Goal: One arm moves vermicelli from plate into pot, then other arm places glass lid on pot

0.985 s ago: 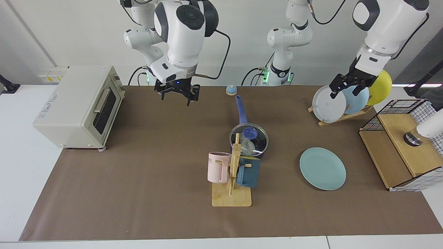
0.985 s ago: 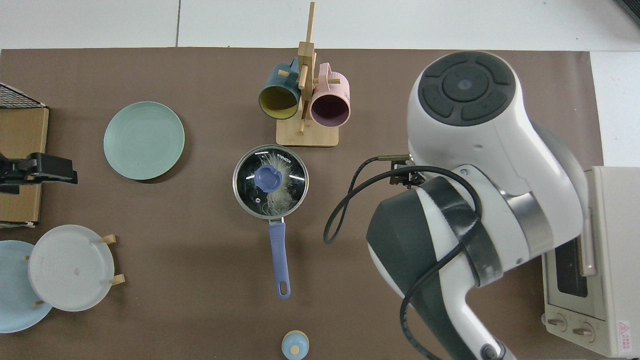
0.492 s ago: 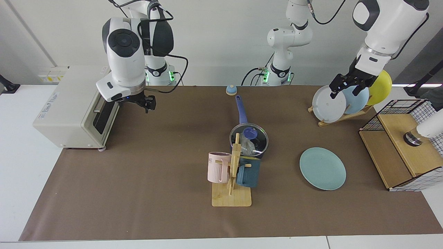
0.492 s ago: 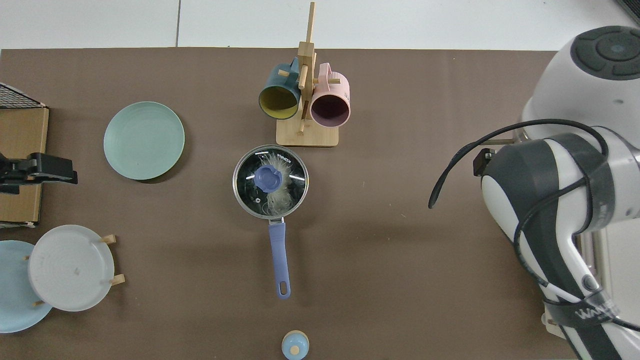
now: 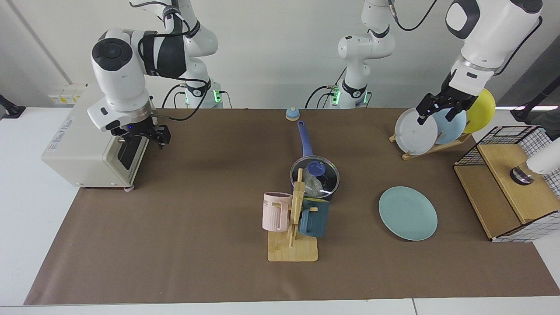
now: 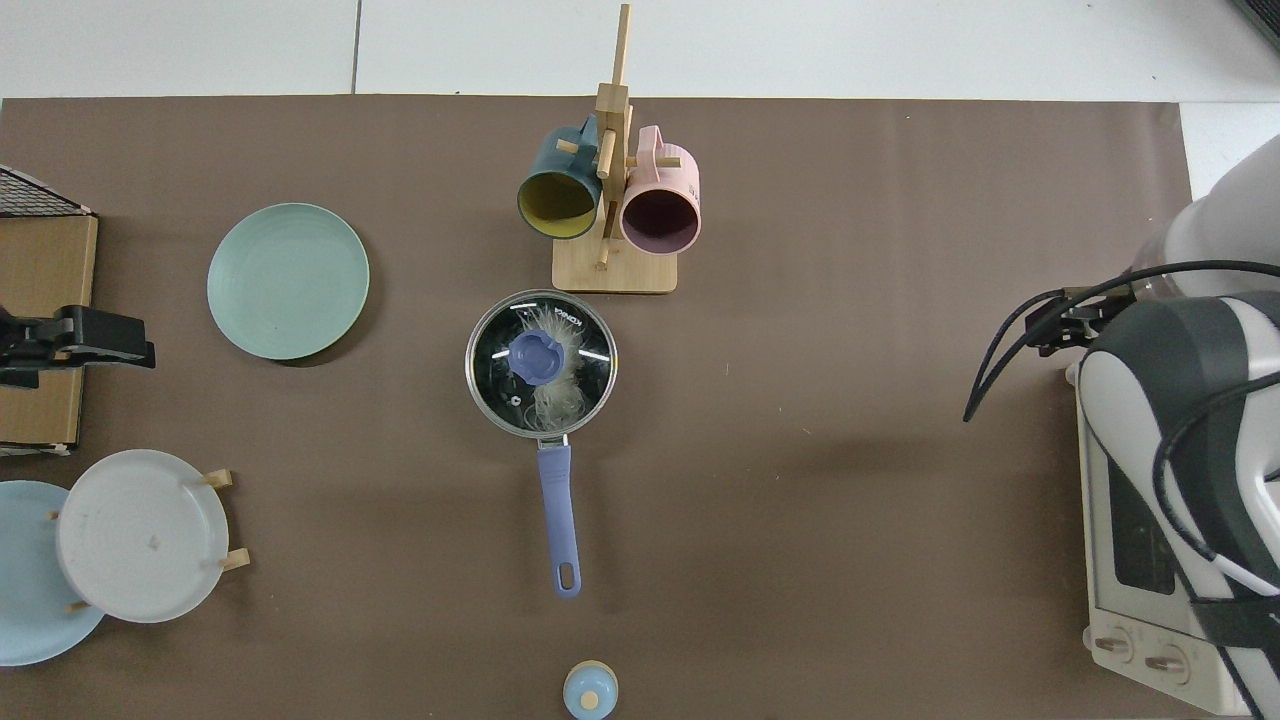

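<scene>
Glass lid (image 6: 541, 363): seated on the pot, blue knob up; seen well away from both grippers, between them.
Pot (image 5: 315, 179): dark saucepan stood mid-table on the brown mat (image 5: 197, 245), its blue handle pointed toward the arm bases.
Vermicelli (image 6: 556, 385): pale strands made out through the glass, inside the pot.
Plate (image 5: 407, 213): teal-green, bare, laid flat on the mat, below the left gripper and nearer the camera.
Right arm: bent over at the facing view's left, wrist turned down beside the toaster oven (image 5: 94, 135).
Right gripper (image 5: 146, 136): hung just in front of the oven door, nothing held; fingers are seen from an angle, and it cannot be told whether they are apart or together. In the top view only the arm's bulk and cable are shown over the oven.
Left arm: reached up and out at the facing view's right, forearm sloped down toward the plate rack (image 5: 431, 146).
Left gripper (image 5: 439, 109): held above the table, in front of the upright white plate (image 5: 415, 131) and pale blue plate (image 5: 450, 126); fingers are seen spread, nothing between them. In the top view it is found at the frame's edge (image 6: 75, 338).
Mug stand (image 5: 294, 236): wooden, placed on the camera side of the pot, a pink mug (image 5: 275, 212) and a dark teal mug (image 5: 314, 218) hung on it.
Yellow plate (image 5: 481, 109): propped behind the left gripper's wrist.
</scene>
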